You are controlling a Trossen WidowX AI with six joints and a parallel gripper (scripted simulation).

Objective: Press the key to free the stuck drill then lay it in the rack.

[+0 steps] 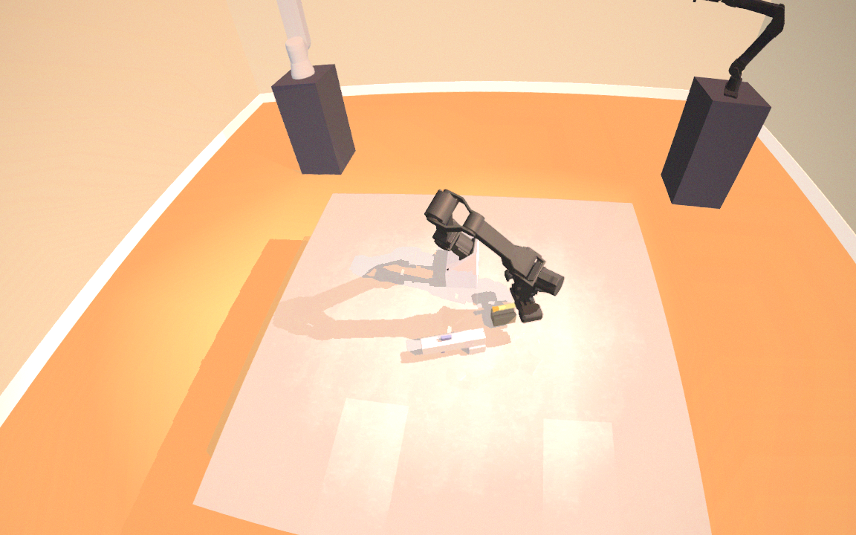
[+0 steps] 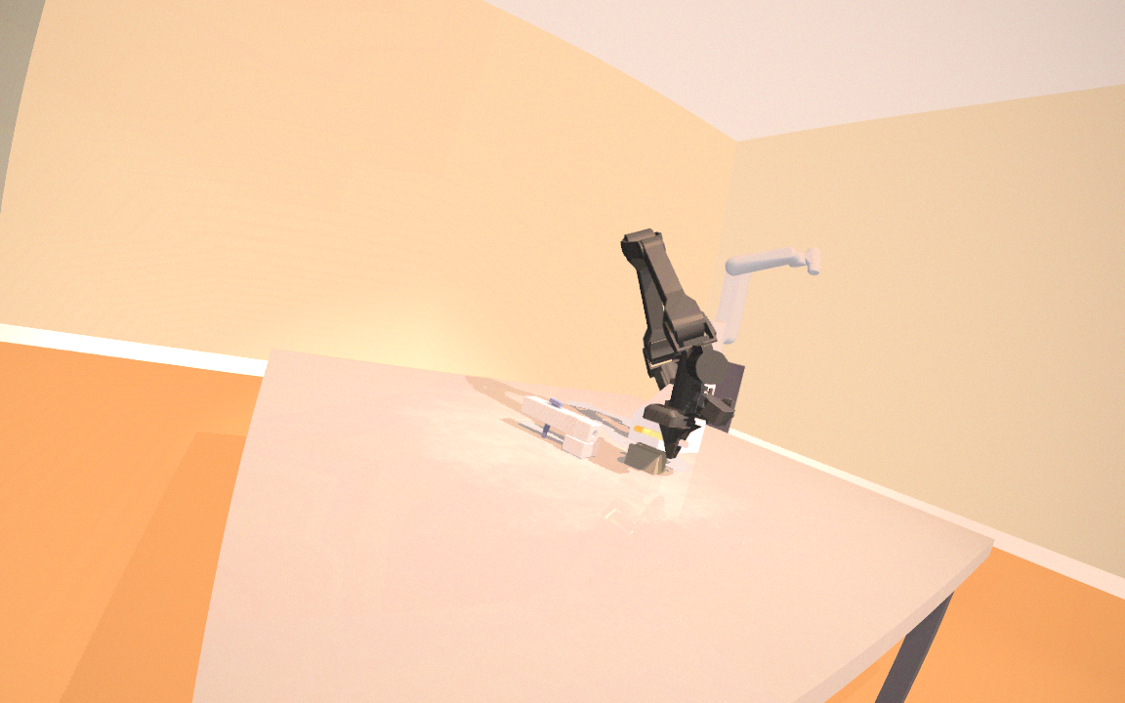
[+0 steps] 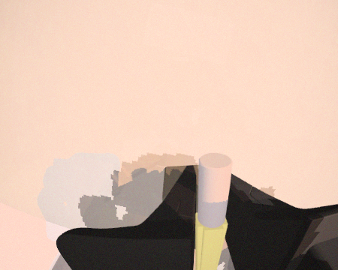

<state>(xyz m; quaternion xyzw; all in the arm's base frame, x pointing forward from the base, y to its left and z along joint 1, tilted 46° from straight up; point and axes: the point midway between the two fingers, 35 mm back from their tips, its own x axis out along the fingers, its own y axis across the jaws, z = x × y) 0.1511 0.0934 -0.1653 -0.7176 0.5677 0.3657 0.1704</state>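
Note:
My gripper (image 2: 671, 442) (image 3: 200, 171) is shut on the drill (image 1: 504, 307) (image 2: 646, 432) (image 3: 211, 244), which has a yellow body, an orange end and a pale round end. The drill lies roughly level across the fingers, raised above the table. A long white block (image 1: 461, 340) (image 2: 562, 421), lying to the left of my gripper in the top and exterior views, has a small blue part (image 1: 445, 337) (image 2: 555, 402) on top. A dark olive block (image 1: 503, 318) (image 2: 645, 459) (image 3: 170, 184) stands just below the drill in the top and exterior views. I cannot tell whether they touch, or which piece is the rack.
A white box (image 1: 461, 273) stands near my arm's base and is partly hidden by the arm. The pale table (image 1: 458, 452) (image 2: 462, 594) carries the arm's shadows. Two dark pedestals (image 1: 318, 126) (image 1: 717, 146) with other arms stand beyond the table.

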